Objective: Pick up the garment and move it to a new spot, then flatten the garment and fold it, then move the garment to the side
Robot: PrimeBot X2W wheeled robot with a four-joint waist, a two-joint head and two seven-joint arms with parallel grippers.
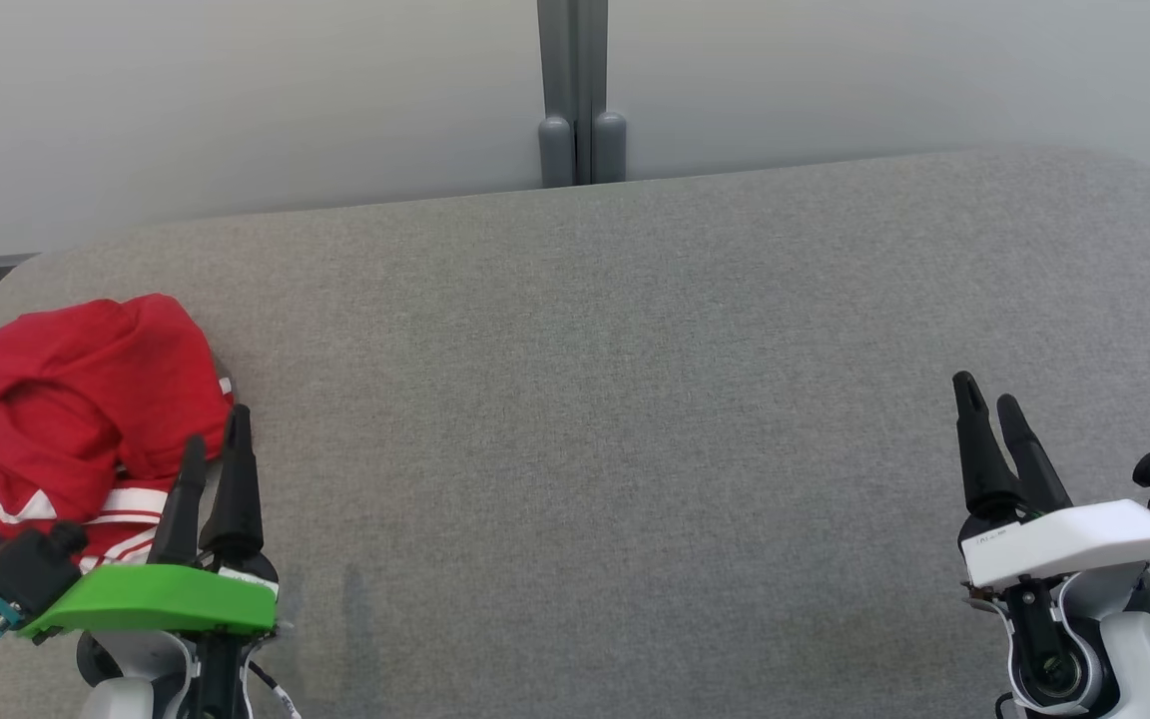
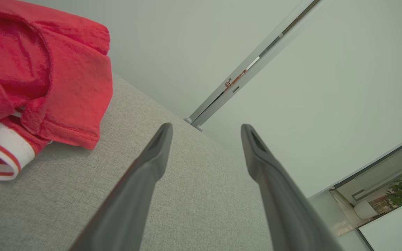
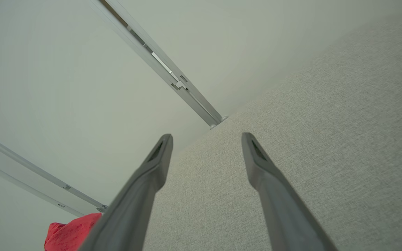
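Note:
A red garment [image 1: 76,409] with white striped trim lies crumpled at the far left of the grey fabric surface [image 1: 615,419]. My left gripper [image 1: 216,429] stands open just to the right of the heap, fingers pointing away, nothing between them. In the left wrist view the garment [image 2: 40,76] fills the upper left, apart from the open left gripper [image 2: 206,130]. My right gripper [image 1: 984,394] is open over bare fabric at the lower right. The right wrist view shows the open right gripper [image 3: 206,137] and a corner of the garment [image 3: 72,232] at the bottom left.
A pale wall with a grey vertical post [image 1: 580,90] runs behind the surface's far edge. The surface's rounded corners lie at the far left and far right. Grey fabric stretches between the two grippers.

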